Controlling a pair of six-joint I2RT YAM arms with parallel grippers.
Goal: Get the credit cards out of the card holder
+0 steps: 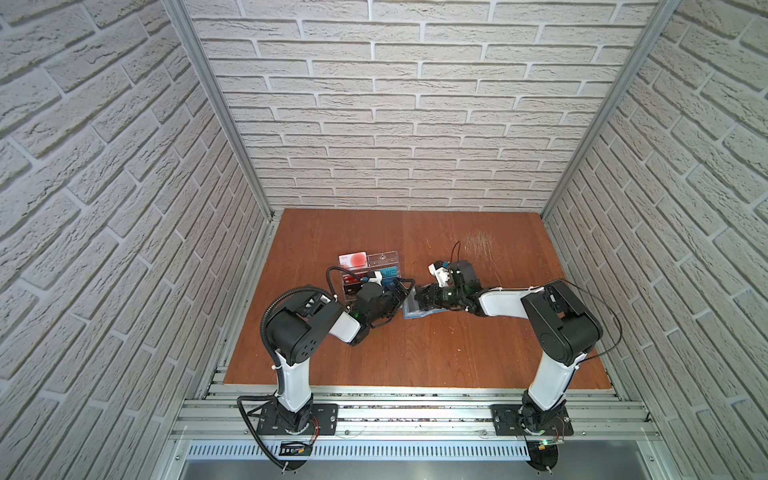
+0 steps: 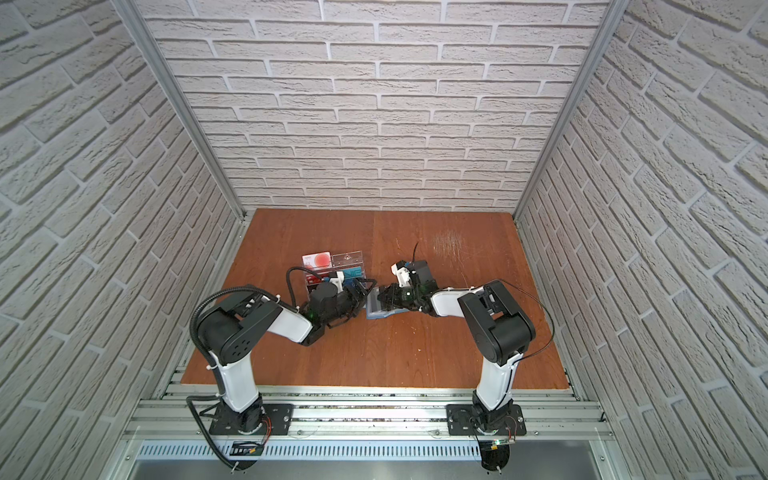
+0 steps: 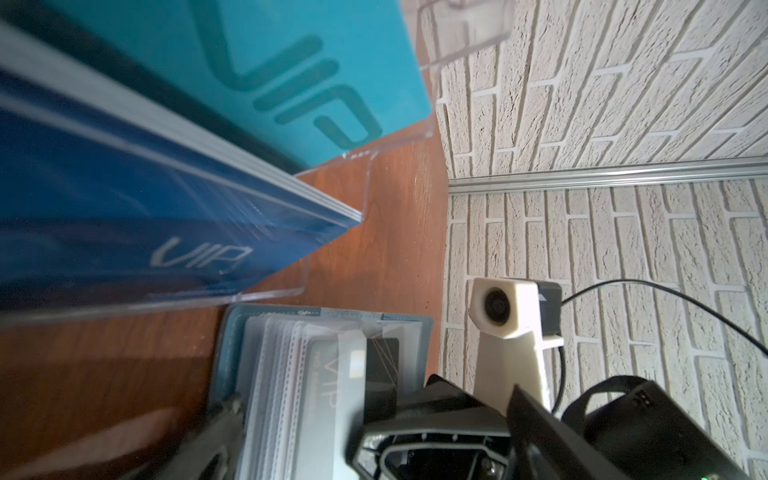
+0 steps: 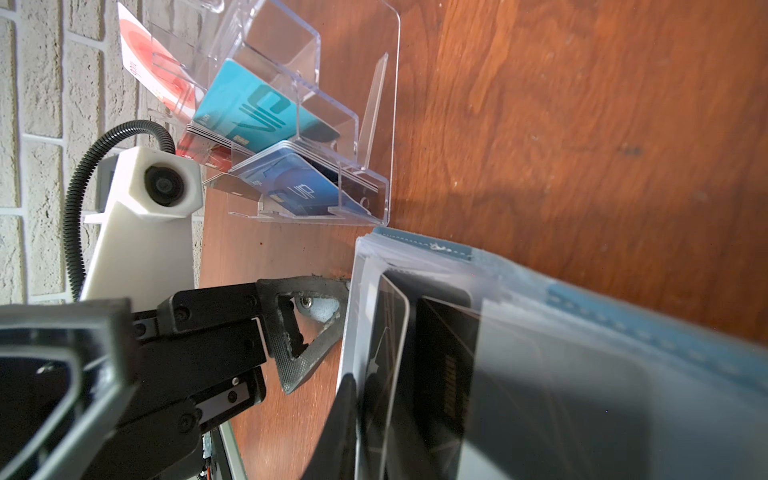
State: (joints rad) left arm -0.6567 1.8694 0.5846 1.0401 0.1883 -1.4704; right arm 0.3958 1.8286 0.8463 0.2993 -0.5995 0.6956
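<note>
Mid-table, just beside the clear rack (image 1: 384, 259), the card holder (image 1: 409, 311) lies open on the wood, its plastic sleeves fanned up. I see the left gripper (image 1: 404, 291) spread wide, one finger (image 4: 303, 332) touching the holder's edge. The right gripper (image 1: 422, 297) is down among the sleeves, right against a dark credit card (image 4: 392, 332) that stands partway out of its pocket. That close view is blurry, so I can't tell whether the card is actually clamped. Teal and blue cards sit in the rack.
</note>
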